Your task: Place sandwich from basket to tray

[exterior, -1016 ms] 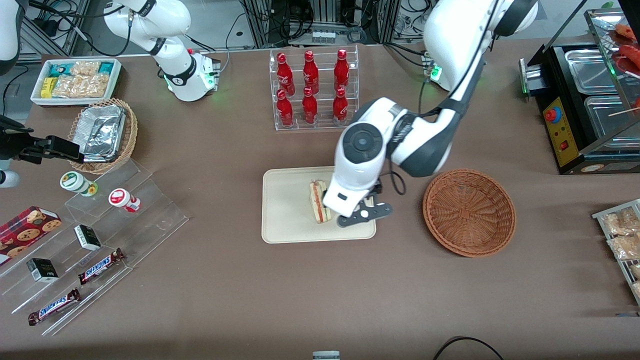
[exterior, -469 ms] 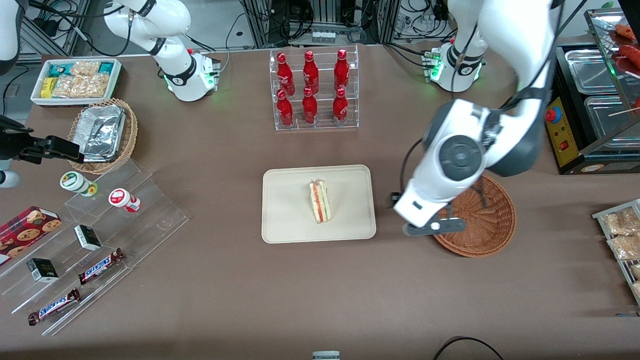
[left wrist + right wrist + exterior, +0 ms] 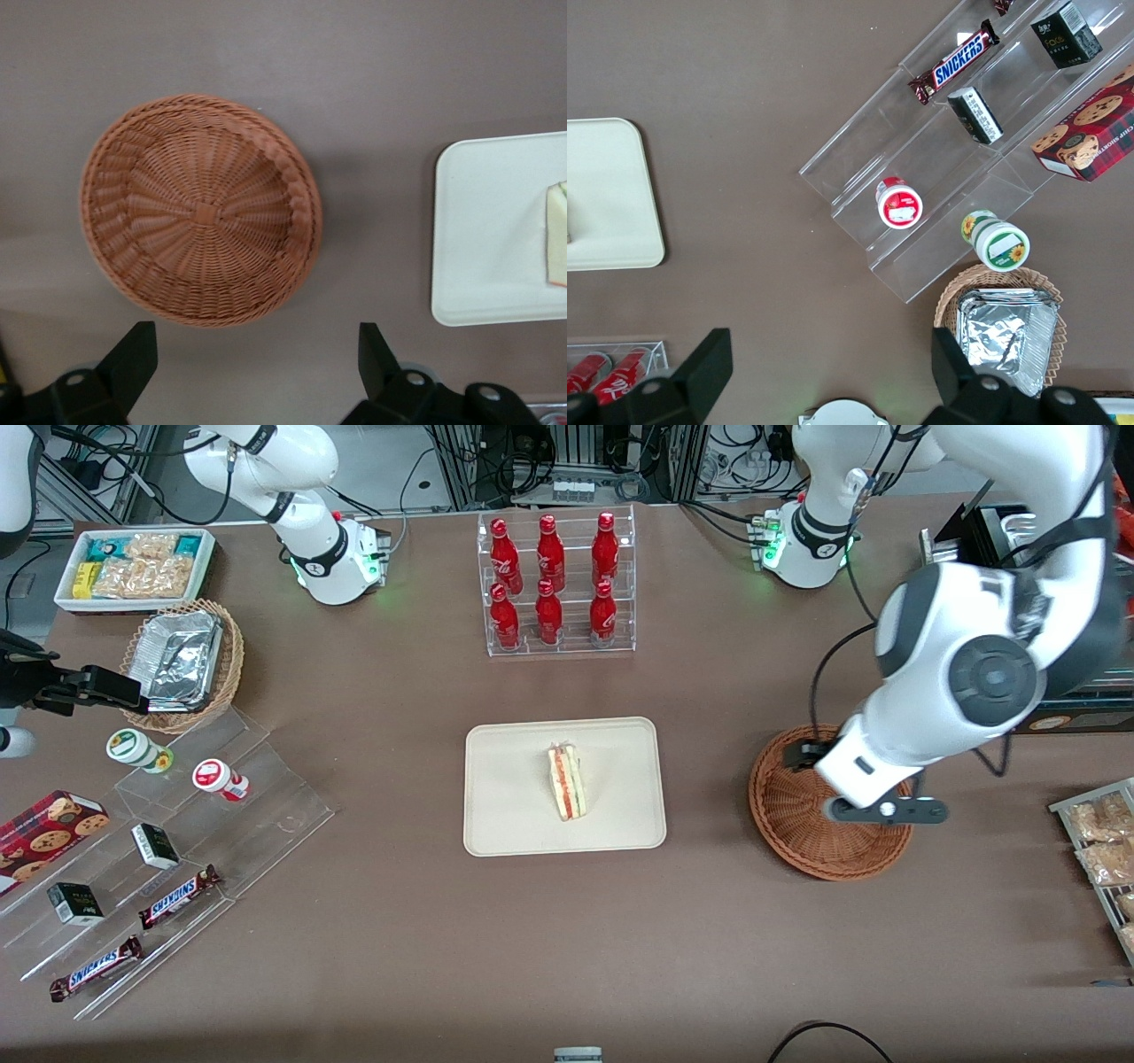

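Since the sandwich (image 3: 566, 782) already lies on the tray (image 3: 505, 815), roughly at its middle, I judge the placing done and see nothing left to carry. It rests with its layered red-orange and green edge facing up; its long axis runs from the bottle rack (image 3: 558, 584) toward the front camera, with the wider end nearer that camera. From the sandwich outward, the tray's rim sits well apart from the basket (image 3: 797, 841), which stands toward the working arm's end of the table with nothing in it, as my wrist view confirms (image 3: 199, 208). Above that basket hangs my gripper (image 3: 884, 810), so the sandwich lies sideways from it, toward the parked arm's end, across the bare strip of table between basket and tray. The wrist view shows the gripper's fingers (image 3: 133, 354) spread wide with nothing between them. My working arm is the nearer one to the sandwich, though I'd judge no further reach is needed.
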Robot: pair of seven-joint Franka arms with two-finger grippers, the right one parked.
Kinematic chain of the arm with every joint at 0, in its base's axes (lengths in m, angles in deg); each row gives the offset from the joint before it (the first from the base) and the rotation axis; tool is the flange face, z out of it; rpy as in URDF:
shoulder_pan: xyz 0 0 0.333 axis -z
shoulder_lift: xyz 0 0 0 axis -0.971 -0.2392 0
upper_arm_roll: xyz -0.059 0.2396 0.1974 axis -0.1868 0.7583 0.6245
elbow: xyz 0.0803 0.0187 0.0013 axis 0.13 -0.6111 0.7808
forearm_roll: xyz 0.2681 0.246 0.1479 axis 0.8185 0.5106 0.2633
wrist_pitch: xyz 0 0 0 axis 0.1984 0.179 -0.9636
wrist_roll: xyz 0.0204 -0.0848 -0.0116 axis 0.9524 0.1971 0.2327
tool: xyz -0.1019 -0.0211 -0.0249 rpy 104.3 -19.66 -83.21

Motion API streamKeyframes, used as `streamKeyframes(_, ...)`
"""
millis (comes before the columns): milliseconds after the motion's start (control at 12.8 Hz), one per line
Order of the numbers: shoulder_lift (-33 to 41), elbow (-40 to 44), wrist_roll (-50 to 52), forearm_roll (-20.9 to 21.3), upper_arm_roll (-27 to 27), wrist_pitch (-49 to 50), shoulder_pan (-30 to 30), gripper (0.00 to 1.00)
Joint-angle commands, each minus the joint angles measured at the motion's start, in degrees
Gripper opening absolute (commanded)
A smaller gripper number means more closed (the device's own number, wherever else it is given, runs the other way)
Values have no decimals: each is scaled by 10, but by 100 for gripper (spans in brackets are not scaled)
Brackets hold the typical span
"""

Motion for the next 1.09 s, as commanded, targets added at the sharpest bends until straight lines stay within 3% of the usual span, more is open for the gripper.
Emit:
streamKeyframes(0,40,-18,-25,-2,-1,27,-14,100)
streamKeyframes(156,60,-18,-47,-2,-5,45,-39,100)
streamKeyframes(469,100,-18,-96,-3,-74,90,-152,100)
streamKeyframes(1016,157,-18,-132,1,-73,170,-178,100)
